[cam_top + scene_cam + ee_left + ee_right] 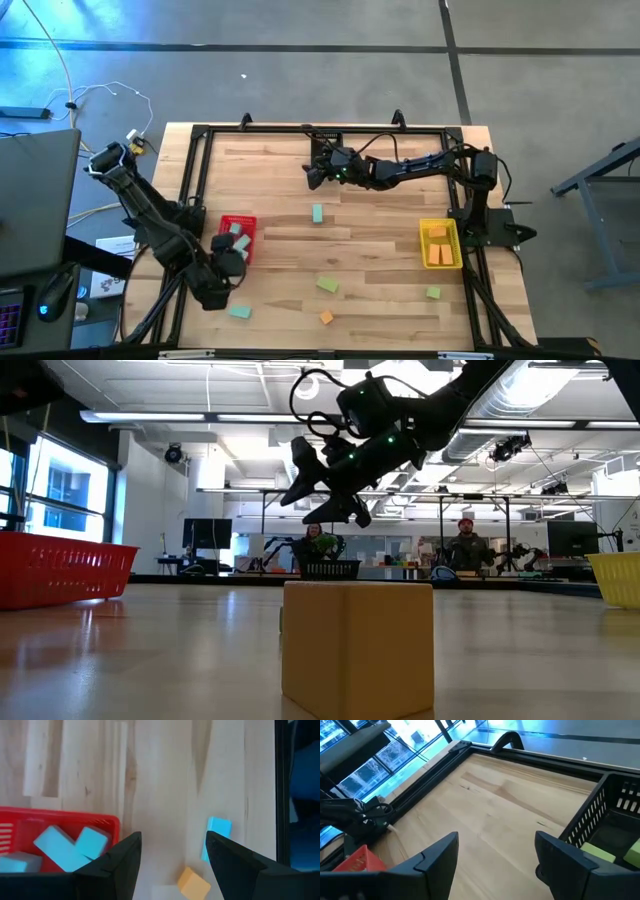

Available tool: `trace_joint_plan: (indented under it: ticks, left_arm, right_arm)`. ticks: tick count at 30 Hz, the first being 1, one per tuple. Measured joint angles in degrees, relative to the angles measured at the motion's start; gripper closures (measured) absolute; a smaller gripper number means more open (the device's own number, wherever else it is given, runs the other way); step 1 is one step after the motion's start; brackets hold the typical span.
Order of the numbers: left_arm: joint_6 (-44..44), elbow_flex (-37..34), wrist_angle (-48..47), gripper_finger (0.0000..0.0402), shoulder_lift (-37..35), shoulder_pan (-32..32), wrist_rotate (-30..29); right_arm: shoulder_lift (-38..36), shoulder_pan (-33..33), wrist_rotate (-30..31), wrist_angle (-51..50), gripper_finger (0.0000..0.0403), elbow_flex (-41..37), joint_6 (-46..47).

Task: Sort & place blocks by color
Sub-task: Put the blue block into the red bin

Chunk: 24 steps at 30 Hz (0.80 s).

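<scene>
Loose blocks lie flat on the wooden table: a teal one [317, 213], a green one [327, 285], an orange one [326, 317], a teal one [239, 312] and a green one [432, 293]. My left gripper [228, 265] hovers open by the red bin's near end; in its wrist view [172, 865] teal blocks [65, 847] lie in the bin, with a teal block [217, 832] and an orange block [192, 882] on the table. My right gripper [313, 177] is open and empty, raised above the table [325, 485] beside the black bin [600, 815], which holds green blocks [597, 852].
The red bin [237, 238] sits left of centre. The yellow bin [440, 243], at the right, holds orange blocks. The black bin [322, 145] sits at the far edge. A black frame [195, 180] borders the table. People stand in the room beyond [468, 540].
</scene>
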Motion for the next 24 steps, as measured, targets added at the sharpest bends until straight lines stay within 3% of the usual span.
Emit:
trace_joint_plan:
  ticks: [11, 24]
  left_arm:
    - [-3.52, 0.00, 7.51, 0.0195, 9.66, -6.52, -0.09]
    - [-6.09, 0.00, 11.21, 0.0195, 17.77, -8.43, 1.87]
  right_arm:
    - [0.00, 0.00, 0.04, -0.04, 0.0155, 0.00, 0.01]
    - [0.00, 0.89, -3.67, -1.05, 0.0155, 0.00, 1.68]
